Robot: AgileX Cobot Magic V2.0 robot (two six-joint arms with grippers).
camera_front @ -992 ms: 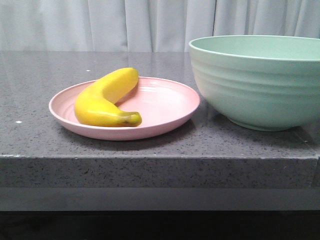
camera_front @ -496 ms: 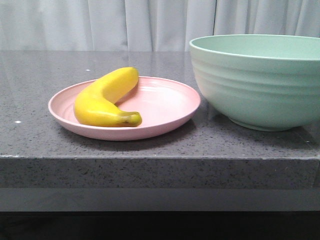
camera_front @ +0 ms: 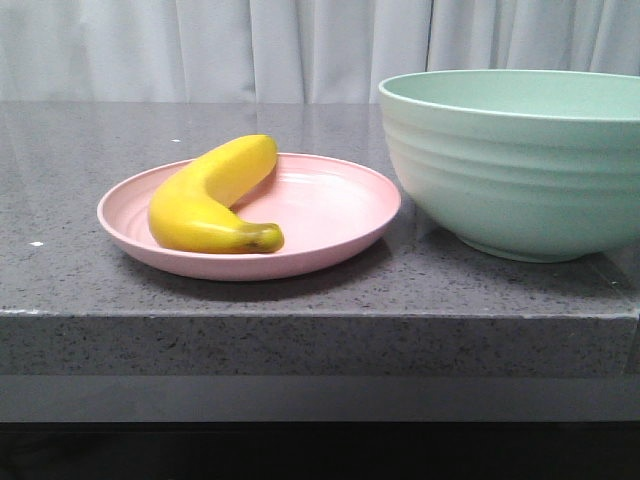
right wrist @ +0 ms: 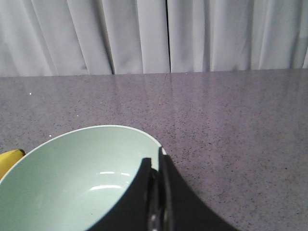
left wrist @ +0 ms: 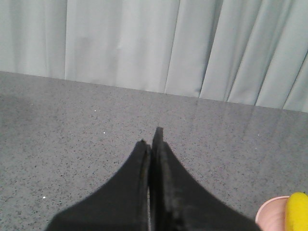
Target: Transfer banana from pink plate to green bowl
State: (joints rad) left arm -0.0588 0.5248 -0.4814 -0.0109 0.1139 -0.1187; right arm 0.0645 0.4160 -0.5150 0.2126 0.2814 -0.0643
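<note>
Banana [camera_front: 210, 200] lies on the pink plate [camera_front: 330, 215], just left of the green bowl [camera_front: 520, 160]; untouched. Left gripper [left wrist: 153, 144] and right gripper [right wrist: 155, 166]: fingers pressed together, empty. Likely pre-reach, bowl close for short carry.
</note>
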